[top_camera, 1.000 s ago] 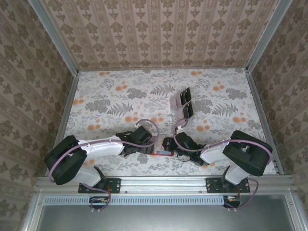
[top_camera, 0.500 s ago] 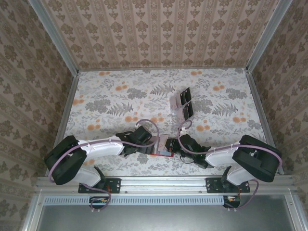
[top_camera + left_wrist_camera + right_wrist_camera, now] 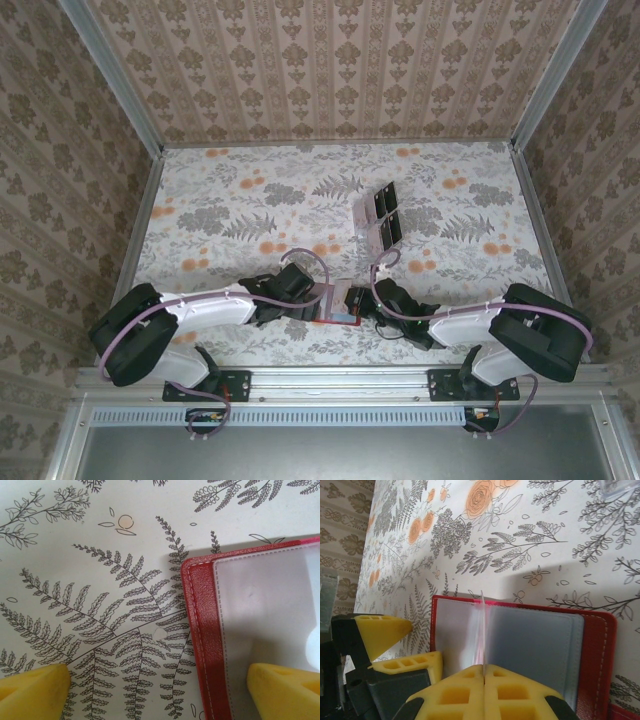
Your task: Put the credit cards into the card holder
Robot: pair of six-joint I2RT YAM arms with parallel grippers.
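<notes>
- Right gripper (image 3: 484,680) is closed, pinching a clear inner sleeve (image 3: 481,625) of the open red card holder (image 3: 540,645).
- Left gripper (image 3: 160,687) stands wide apart, straddling the card holder's left edge, one finger over bare bench (image 3: 100,555).
- Credit cards (image 3: 386,216) sit in a clear rack (image 3: 364,212) farther back, well apart; floral bench open around, papered walls (image 3: 330,60) beyond.

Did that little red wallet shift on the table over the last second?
No. The card holder keeps the same spot as before, on the near side of the clear rack.
</notes>
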